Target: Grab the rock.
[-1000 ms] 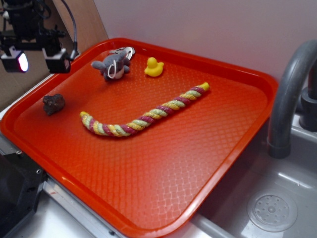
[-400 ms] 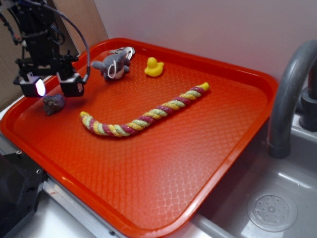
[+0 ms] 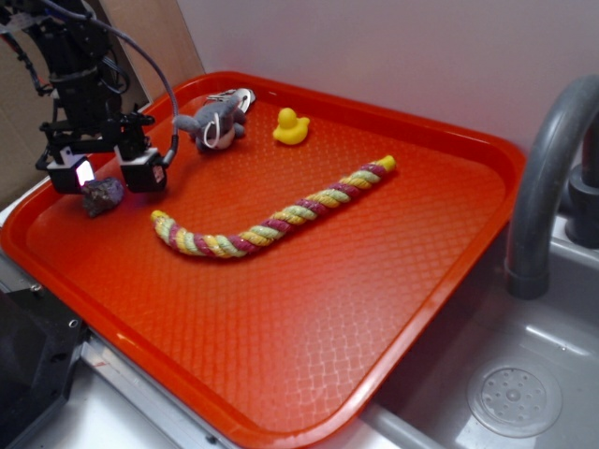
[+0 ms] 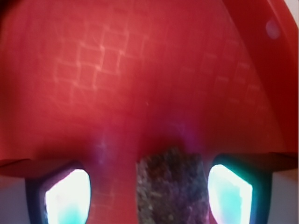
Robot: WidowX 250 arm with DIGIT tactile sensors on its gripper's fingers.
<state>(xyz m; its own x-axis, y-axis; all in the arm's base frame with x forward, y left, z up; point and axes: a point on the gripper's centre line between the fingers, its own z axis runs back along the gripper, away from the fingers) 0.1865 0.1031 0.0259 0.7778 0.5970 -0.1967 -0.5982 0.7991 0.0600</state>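
The rock (image 3: 102,195) is a small rough brownish-grey lump on the left part of the red tray (image 3: 281,318). My gripper (image 3: 107,176) is open and low over it, one finger on each side. In the wrist view the rock (image 4: 171,186) sits between the two glowing fingertips (image 4: 70,196), nearer the right one, with a gap on the left. The jaws do not press on it.
A grey plush toy with keyring (image 3: 217,122), a yellow duck (image 3: 291,127) and a multicoloured rope (image 3: 271,220) lie on the tray. A grey faucet (image 3: 547,187) and a sink drain (image 3: 515,400) are at the right. The tray's left rim (image 3: 28,220) is close to the rock.
My gripper has come down and a little to the right, from above the tray's back-left corner to straddling the rock. The rock has not moved.
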